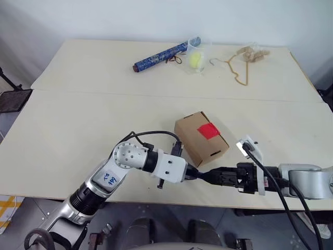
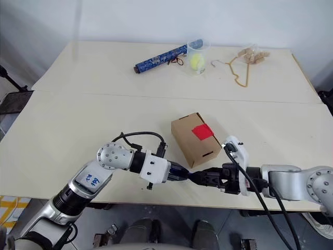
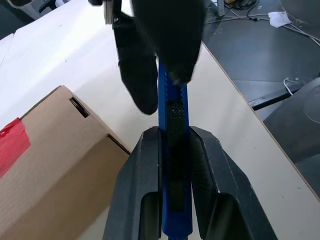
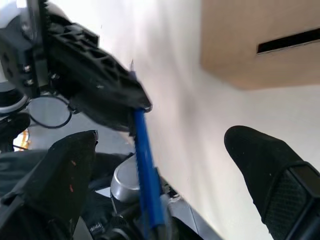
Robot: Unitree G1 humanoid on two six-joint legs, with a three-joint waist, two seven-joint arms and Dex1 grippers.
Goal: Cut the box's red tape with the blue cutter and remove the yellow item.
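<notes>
One box [image 1: 200, 137], one blue cutter [image 3: 174, 165], one patterned roll [image 1: 160, 55], one cup [image 1: 196, 54], one hanger [image 1: 234, 69].

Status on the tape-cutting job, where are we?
Done: the slim blue cutter is off the table, clamped in the left pincer.
In hand: the right pincer stands open around the cutter's far end.
Left: the red tape patch on the brown cardboard box looks uncut, the box is shut and the yellow item is not out.
</notes>
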